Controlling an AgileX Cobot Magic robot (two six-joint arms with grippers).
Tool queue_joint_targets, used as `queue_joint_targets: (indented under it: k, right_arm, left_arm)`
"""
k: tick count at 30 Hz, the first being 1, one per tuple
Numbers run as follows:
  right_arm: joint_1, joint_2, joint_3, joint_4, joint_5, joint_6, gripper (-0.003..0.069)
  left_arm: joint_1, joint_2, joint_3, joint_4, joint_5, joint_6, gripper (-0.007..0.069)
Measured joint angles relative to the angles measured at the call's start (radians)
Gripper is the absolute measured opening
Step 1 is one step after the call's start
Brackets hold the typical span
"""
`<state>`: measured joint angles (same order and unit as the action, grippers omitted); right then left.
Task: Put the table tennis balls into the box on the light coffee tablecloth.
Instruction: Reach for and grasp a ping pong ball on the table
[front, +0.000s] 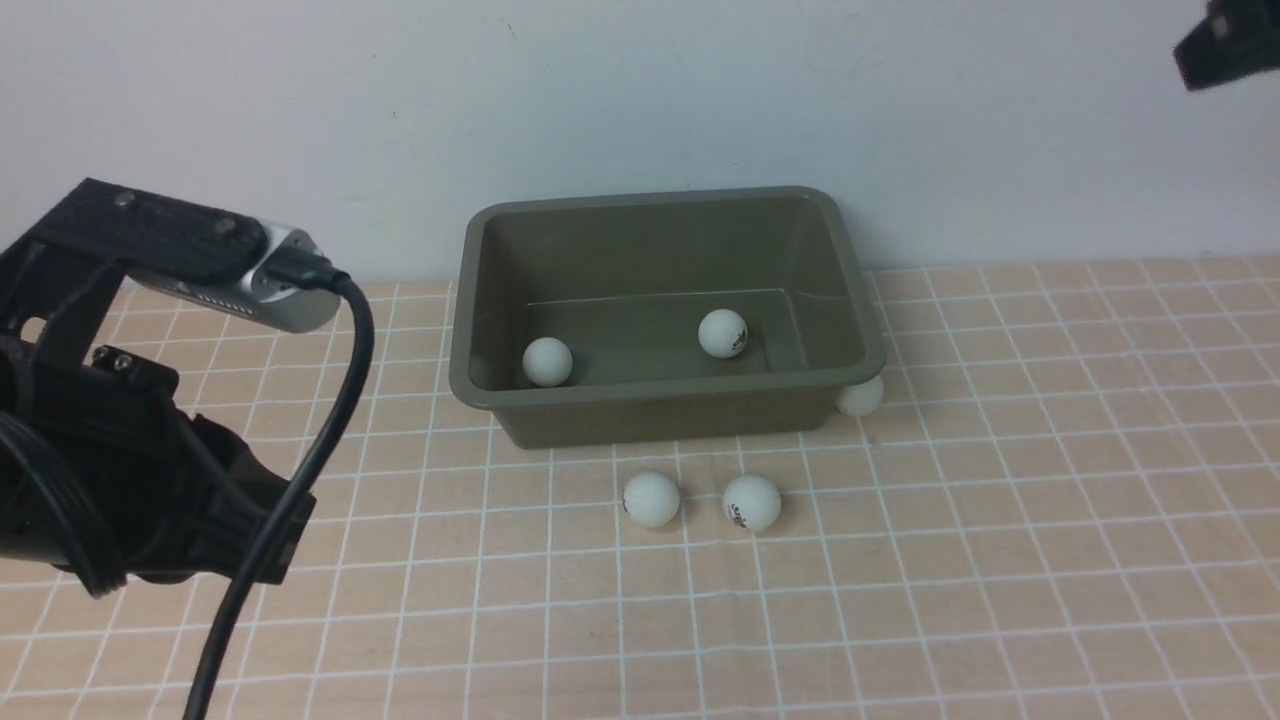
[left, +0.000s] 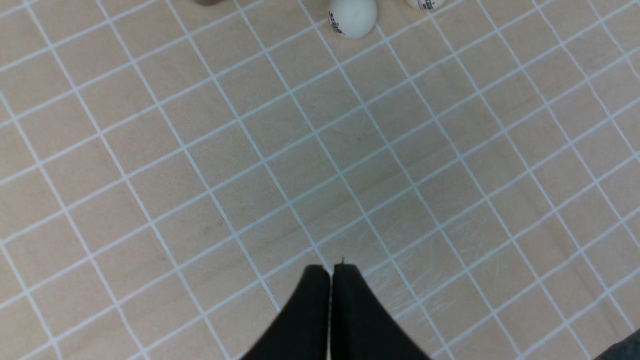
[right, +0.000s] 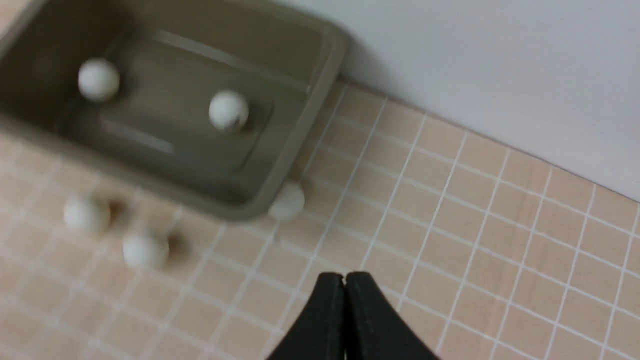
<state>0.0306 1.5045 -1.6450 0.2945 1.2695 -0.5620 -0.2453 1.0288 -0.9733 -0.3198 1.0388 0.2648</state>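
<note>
Resting inside the box (front: 660, 400) are two table tennis balls (front: 548, 361); three lie just outside it, likely next for pickup. The left gripper (left: 330, 272) and right gripper (right: 344, 280) hang pinched together, empty.

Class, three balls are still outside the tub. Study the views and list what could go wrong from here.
The corner ball sits partly under the rim of the box; fingers may hit the box or squirt it away. The front-left ball and front-right ball lie close together; grabbing one could knock the other rolling. The left gripper is shut; descending so would likely push a ball.
</note>
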Motion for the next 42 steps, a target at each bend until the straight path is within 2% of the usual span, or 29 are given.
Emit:
queue_joint_targets:
  k: [1, 2, 5, 10, 11, 12, 14, 20, 24, 26, 30, 34, 36, 39, 42]
  right_arm:
    - [0.000, 0.000, 0.009, 0.002, -0.001, -0.016, -0.0018]
    - [0.000, 0.003, 0.095, 0.026, -0.004, -0.162, -0.0018]
    - [-0.001, 0.022, 0.221, 0.082, -0.015, -0.331, -0.0018]
    - [-0.016, 0.097, 0.364, 0.301, -0.194, -0.640, -0.0018]
    - [-0.017, 0.102, 0.364, 0.301, -0.202, -0.640, -0.0018]
    - [-0.032, 0.144, 0.369, 0.375, -0.258, -0.750, -0.0018]
    - [-0.056, 0.194, 0.370, 0.453, -0.290, -0.862, -0.0018]
    - [-0.149, 0.350, 0.370, 0.709, -0.282, -1.068, -0.0018]
    - [-0.213, 0.456, 0.370, 0.885, -0.179, -1.223, -0.0018]
    - [-0.231, 0.490, 0.370, 0.929, -0.134, -1.284, -0.0018]
    - [-0.234, 0.541, 0.347, 0.939, -0.103, -1.304, -0.0018]
    - [-0.227, 0.558, 0.295, 0.917, -0.098, -1.177, -0.0016]
    - [-0.216, 0.560, 0.260, 0.880, -0.104, -1.070, 0.0006]
    - [-0.172, 0.560, 0.225, 0.801, -0.158, -0.990, 0.0087]
    - [-0.107, 0.560, 0.205, 0.704, -0.213, -0.967, 0.0226]
  left_arm:
    - [0.000, 0.000, 0.000, 0.000, 0.000, 0.000, -0.0043]
    - [0.000, 0.000, 0.000, 0.000, 0.000, 0.008, -0.0043]
    - [0.000, 0.000, 0.000, 0.000, -0.001, 0.016, -0.0043]
    - [0.000, 0.000, 0.000, -0.022, -0.001, 0.017, -0.0043]
    - [0.000, 0.000, 0.000, -0.022, -0.001, 0.017, -0.0043]
    - [0.000, 0.000, 0.000, -0.029, -0.001, 0.017, -0.0043]
    - [0.000, 0.000, 0.000, -0.039, -0.001, 0.017, -0.0043]
    - [0.000, 0.000, 0.000, -0.050, 0.000, 0.020, -0.0043]
    - [0.000, 0.000, 0.000, -0.051, 0.000, 0.027, -0.0043]
    - [0.000, 0.001, 0.000, -0.051, 0.000, 0.029, -0.0043]
    - [0.000, 0.001, 0.000, -0.052, -0.001, 0.037, -0.0043]
    - [0.000, 0.001, 0.000, -0.052, -0.003, 0.043, -0.0043]
    - [0.000, 0.001, 0.000, -0.052, -0.005, 0.044, -0.0043]
    - [0.000, 0.001, 0.000, -0.053, -0.023, 0.048, -0.0043]
    - [0.000, 0.001, 0.000, -0.053, -0.035, 0.051, -0.0043]
